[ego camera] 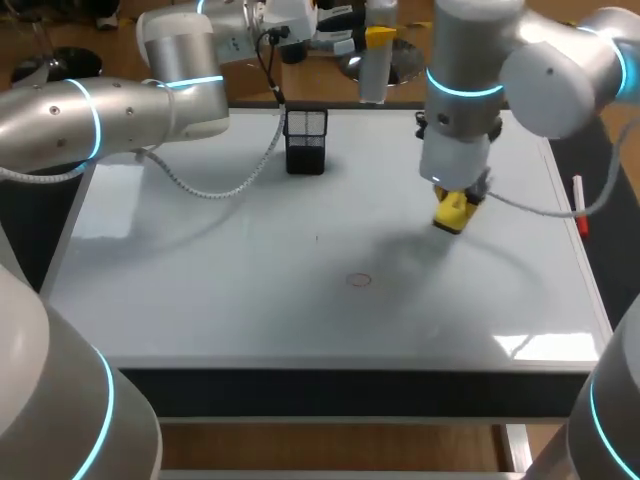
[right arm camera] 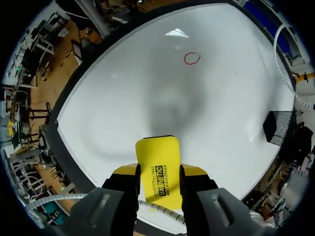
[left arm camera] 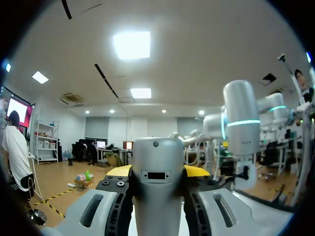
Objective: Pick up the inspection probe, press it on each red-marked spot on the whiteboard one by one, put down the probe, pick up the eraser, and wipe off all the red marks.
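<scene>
The red ring (ego camera: 358, 280) lies toward the whiteboard's (ego camera: 200, 320) near edge, with broad white surface to its left and right. Beyond the ring and to its right, the right gripper (ego camera: 455, 212) points straight down from its upright wrist, fingers clamped on the yellow eraser (right arm camera: 156, 152) over the board. Farther beyond the ring stands a black mesh basket (ego camera: 305, 140) by the far edge, and past that edge the left gripper (left arm camera: 157, 171), on an arm stretched level, pinches the upright grey probe (left arm camera: 158, 196).

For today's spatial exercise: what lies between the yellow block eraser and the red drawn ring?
Bare white board only, from yellow block eraser to red drawn ring; the right wrist view shows it.
</scene>
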`<state>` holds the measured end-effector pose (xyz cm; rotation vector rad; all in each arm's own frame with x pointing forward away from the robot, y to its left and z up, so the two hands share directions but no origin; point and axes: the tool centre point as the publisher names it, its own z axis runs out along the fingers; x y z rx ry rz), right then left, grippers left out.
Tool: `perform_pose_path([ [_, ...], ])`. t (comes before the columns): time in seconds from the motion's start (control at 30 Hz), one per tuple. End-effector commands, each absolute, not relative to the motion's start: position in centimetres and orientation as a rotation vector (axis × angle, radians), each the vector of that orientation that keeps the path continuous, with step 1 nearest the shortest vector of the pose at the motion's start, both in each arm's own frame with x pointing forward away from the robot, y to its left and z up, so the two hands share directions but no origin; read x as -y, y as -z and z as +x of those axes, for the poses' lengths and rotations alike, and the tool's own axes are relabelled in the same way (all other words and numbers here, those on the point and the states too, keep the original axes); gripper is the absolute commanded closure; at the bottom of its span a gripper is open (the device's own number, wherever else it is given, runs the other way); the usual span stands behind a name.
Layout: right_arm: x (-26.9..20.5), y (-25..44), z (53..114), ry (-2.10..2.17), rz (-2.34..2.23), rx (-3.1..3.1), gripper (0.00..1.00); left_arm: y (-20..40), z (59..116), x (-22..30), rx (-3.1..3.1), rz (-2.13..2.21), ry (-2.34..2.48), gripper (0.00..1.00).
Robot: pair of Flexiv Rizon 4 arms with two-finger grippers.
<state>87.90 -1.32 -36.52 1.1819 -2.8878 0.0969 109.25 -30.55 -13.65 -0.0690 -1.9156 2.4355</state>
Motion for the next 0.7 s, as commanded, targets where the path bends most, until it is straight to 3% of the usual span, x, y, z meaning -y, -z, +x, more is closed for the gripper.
perform_pose_path([
  [0.03,4.4,36.1,85.0,-0.087,1.097,2.973,1.00,13.5,109.4,30.5,1.915,-0.071,-2.433,1.00],
  [0.7,9.8,37.2,80.8,-0.014,0.769,3.138,1.00,13.5,109.4,30.5,1.915,-0.071,-2.433,1.00],
])
